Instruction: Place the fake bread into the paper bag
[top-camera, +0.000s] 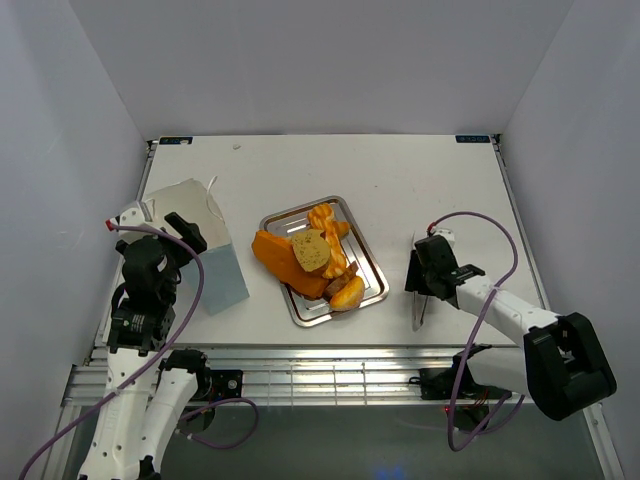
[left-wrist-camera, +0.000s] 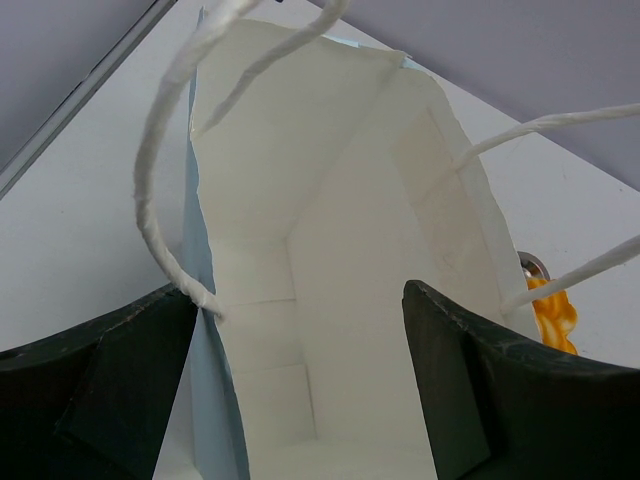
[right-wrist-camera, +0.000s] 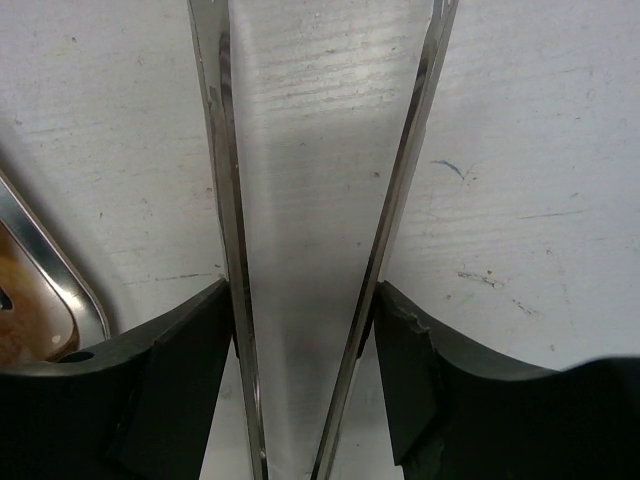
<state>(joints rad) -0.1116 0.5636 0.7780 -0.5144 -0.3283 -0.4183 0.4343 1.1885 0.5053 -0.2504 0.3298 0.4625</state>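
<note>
The fake bread (top-camera: 310, 255), several glossy orange and golden pastries with a tan bun on top, is piled on a silver tray (top-camera: 375, 275) mid-table. One twisted piece (left-wrist-camera: 555, 315) peeks past the bag in the left wrist view. The paper bag (top-camera: 195, 245), white inside and pale blue outside, leans at the left with its mouth (left-wrist-camera: 340, 200) facing my left gripper (left-wrist-camera: 300, 330). That gripper (top-camera: 185, 235) is open, one finger outside the blue wall and one inside the mouth. My right gripper (right-wrist-camera: 305, 330) straddles both arms of metal tongs (right-wrist-camera: 225, 200) lying on the table.
The tongs (top-camera: 420, 310) lie right of the tray, pointing toward the near edge. The tray's corner (right-wrist-camera: 60, 290) shows at the left of the right wrist view. White string handles (left-wrist-camera: 160, 200) loop in front of the bag's mouth. White walls enclose the table.
</note>
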